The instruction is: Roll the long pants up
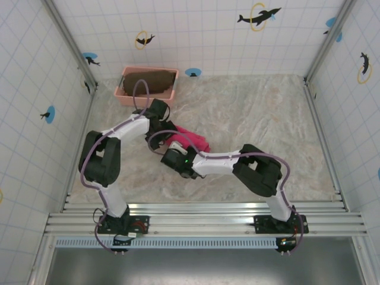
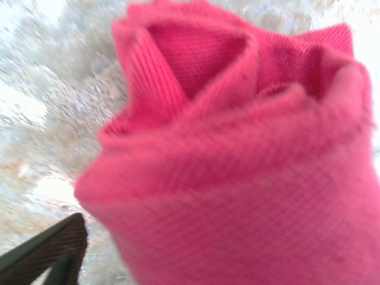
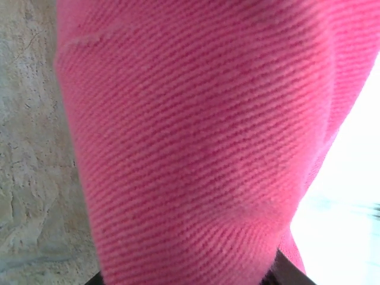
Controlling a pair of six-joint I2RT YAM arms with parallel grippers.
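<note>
Marbled bench [image 1: 255, 119], tiled walls. I see the long pants [image 1: 193, 140] bundled into a roll mid-bench, with the left gripper [image 1: 166, 126] and right gripper [image 1: 173, 148] crowding it, probably to stop it unrolling. Whether the right is clamped, I cannot tell; the left is open.

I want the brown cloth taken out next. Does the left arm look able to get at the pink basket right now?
Probably yes. The left gripper is beside the long pants, near the pink basket, with bare table between and nothing in the way.
</note>
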